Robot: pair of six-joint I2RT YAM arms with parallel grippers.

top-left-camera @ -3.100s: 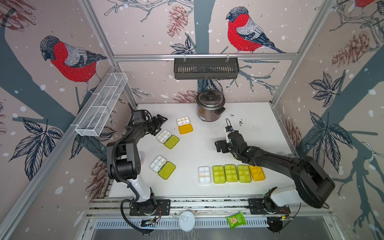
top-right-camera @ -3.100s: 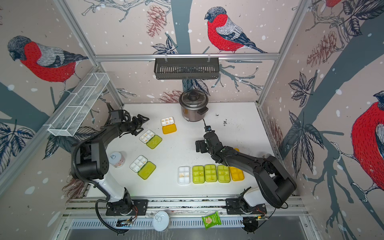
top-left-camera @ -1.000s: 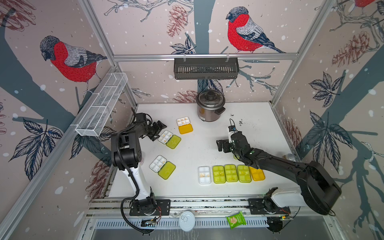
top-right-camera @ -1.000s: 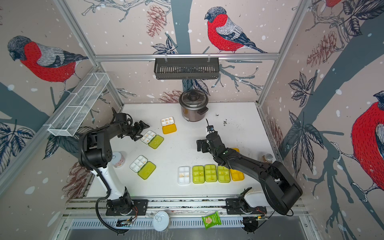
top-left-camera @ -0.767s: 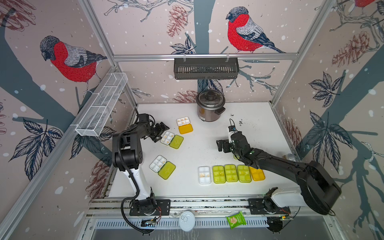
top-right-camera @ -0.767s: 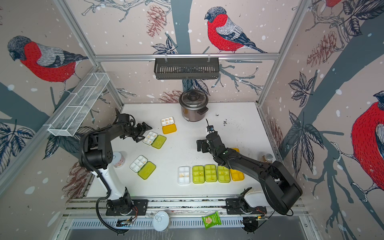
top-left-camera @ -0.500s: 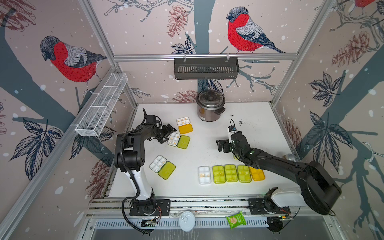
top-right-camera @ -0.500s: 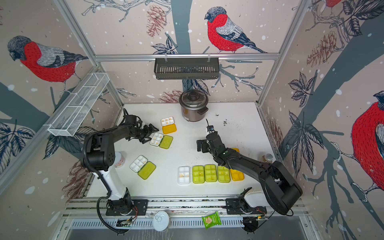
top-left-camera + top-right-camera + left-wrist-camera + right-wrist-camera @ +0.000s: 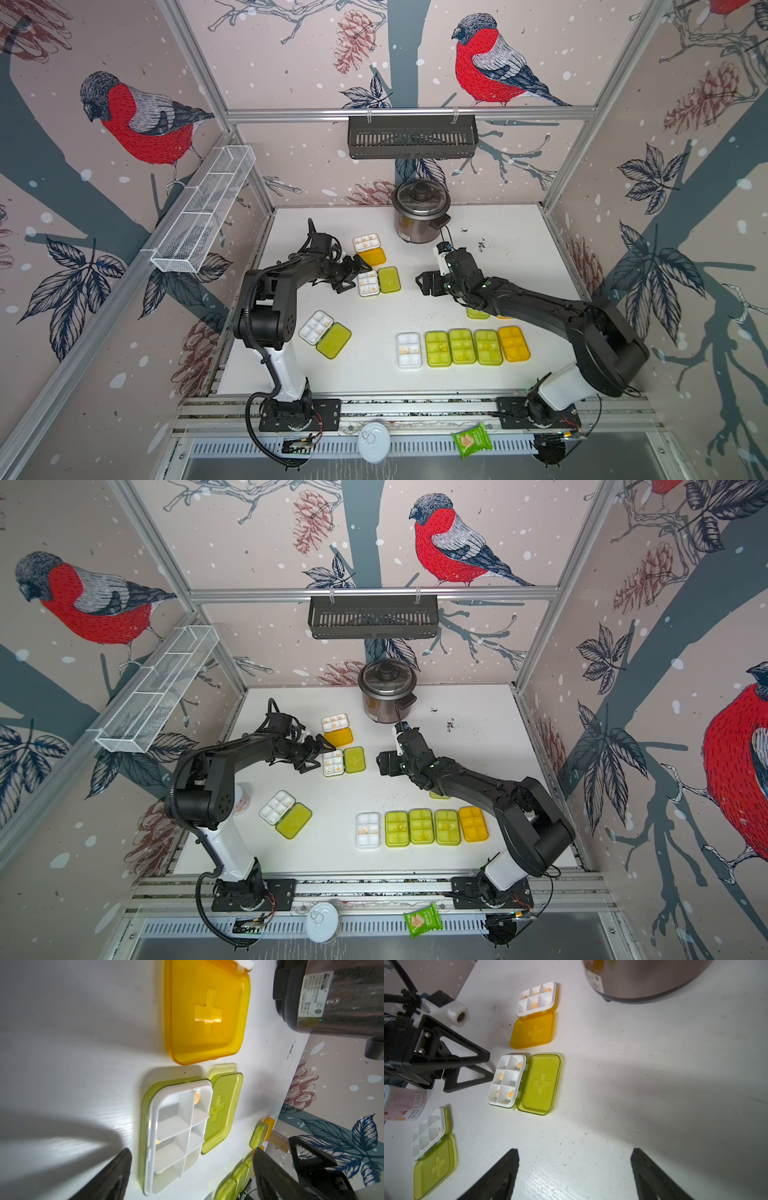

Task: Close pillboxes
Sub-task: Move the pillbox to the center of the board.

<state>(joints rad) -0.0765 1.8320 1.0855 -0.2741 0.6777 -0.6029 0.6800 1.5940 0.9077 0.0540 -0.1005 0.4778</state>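
White table (image 9: 515, 253), rice cooker (image 9: 420, 216) behind open pillboxes (image 9: 368, 283), left claw (image 9: 352, 277) beside one

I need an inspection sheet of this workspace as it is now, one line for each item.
Surface: white table, dark specks at the back.
Job's things: open, orange pillbox, middle lime pillbox, front lime pillbox; closed, row of five; two more partly under the right arm.
Clutter: cooker, pink tub, can lid, snack packet.
Grippers: left gripper open at the middle lime pillbox's tray; right gripper open, empty.
Cables: black cable looped at left arm's base.
Surroundings: bird-print walls, black shelf, wire basket.
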